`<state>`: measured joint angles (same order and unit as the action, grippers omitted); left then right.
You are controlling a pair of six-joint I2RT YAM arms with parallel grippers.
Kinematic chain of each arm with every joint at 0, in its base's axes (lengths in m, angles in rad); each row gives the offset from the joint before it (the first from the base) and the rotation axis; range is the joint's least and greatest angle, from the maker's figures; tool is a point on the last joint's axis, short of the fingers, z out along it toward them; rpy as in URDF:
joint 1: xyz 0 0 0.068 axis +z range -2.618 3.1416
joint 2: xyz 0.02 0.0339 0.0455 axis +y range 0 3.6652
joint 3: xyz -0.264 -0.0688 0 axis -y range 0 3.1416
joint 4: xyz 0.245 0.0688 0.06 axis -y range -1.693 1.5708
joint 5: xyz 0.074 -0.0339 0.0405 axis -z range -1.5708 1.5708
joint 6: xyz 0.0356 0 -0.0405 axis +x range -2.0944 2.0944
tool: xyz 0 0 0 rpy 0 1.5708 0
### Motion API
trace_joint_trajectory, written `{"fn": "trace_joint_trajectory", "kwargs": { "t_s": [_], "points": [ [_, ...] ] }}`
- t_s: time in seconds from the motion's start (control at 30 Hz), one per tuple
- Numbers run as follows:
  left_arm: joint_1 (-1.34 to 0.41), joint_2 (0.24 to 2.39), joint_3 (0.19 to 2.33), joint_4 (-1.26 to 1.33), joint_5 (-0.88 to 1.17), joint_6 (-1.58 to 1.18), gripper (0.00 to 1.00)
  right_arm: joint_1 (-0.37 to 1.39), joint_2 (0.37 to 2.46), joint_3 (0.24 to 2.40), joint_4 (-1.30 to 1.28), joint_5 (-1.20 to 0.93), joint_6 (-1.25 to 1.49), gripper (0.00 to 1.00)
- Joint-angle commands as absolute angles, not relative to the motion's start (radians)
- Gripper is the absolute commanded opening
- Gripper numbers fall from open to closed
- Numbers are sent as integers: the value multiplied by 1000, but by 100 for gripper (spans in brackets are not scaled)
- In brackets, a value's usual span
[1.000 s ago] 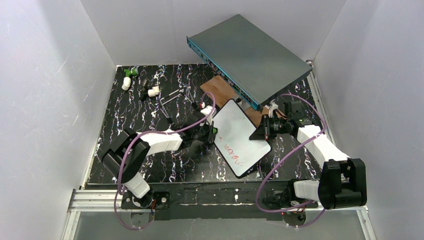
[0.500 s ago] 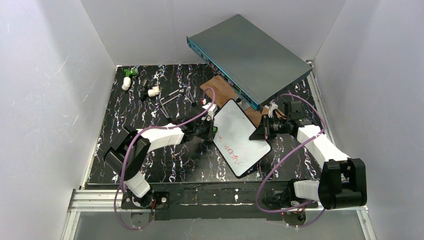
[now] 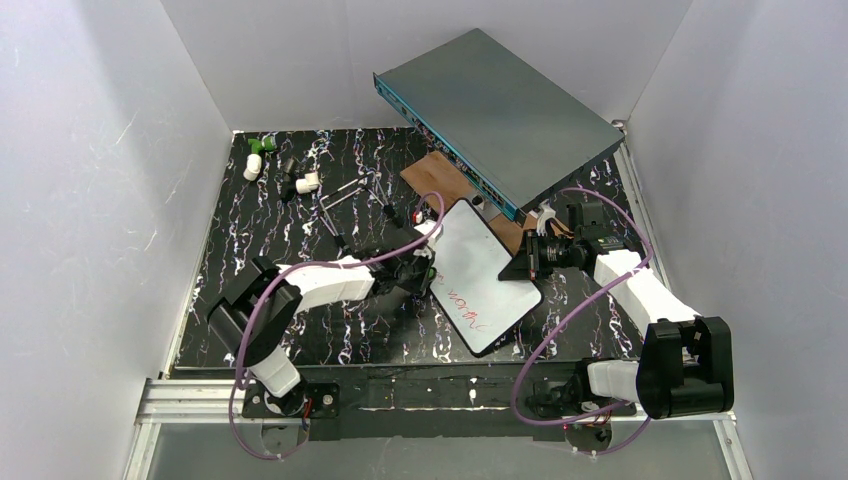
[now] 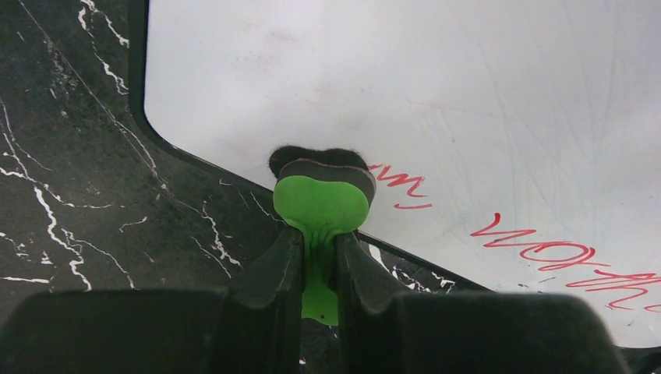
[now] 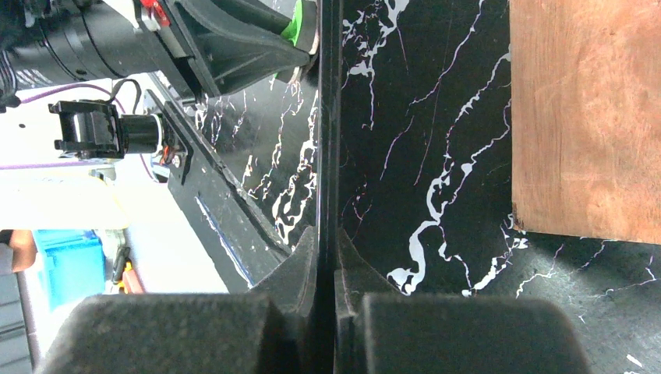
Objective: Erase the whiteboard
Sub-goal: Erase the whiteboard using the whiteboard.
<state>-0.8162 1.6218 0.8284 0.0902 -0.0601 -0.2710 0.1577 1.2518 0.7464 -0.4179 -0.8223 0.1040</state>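
The whiteboard [image 3: 480, 270] lies tilted on the black marbled table, blank at its far end, with red handwriting [image 3: 465, 300] at its near end. My left gripper [image 3: 425, 268] is shut on a green eraser [image 4: 321, 199], whose dark felt pad presses on the whiteboard [image 4: 436, 101] just inside its left rim, beside the red handwriting [image 4: 546, 249]. My right gripper [image 3: 518, 265] is shut on the board's right edge. In the right wrist view the board [image 5: 330, 117] shows edge-on between that gripper's [image 5: 327, 245] closed fingers.
A large grey-teal metal box [image 3: 500, 115] leans at the back right, over a brown wooden plank [image 3: 440, 175] that also shows in the right wrist view [image 5: 585, 117]. Small white and green parts [image 3: 262, 150] and a white piece [image 3: 305, 182] lie at the back left. White walls enclose the table.
My left gripper with the eraser slid a little nearer along the board's left edge. The right arm and the board have not moved.
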Motion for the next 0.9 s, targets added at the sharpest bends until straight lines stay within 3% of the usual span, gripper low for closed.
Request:
{"fn": "trace_joint_trajectory", "kwargs": {
  "t_s": [0.0,0.17,0.43,0.63,0.73,0.87],
  "points": [
    [-763,1649,938,19,-62,-253,0,200,1251,756,-485,-877,28,1],
    [-768,1633,900,50,-5,-295,0,199,1249,758,-486,-876,26,1],
    [-923,1602,765,147,-31,-345,0,201,1257,758,-487,-885,24,1],
    [-789,1623,923,15,-48,-294,0,201,1247,756,-486,-882,25,1],
    [-878,1595,787,104,0,-341,0,202,1250,758,-486,-886,22,1],
    [-919,1600,788,113,-4,-349,0,202,1259,759,-489,-894,21,1]
  ]
}}
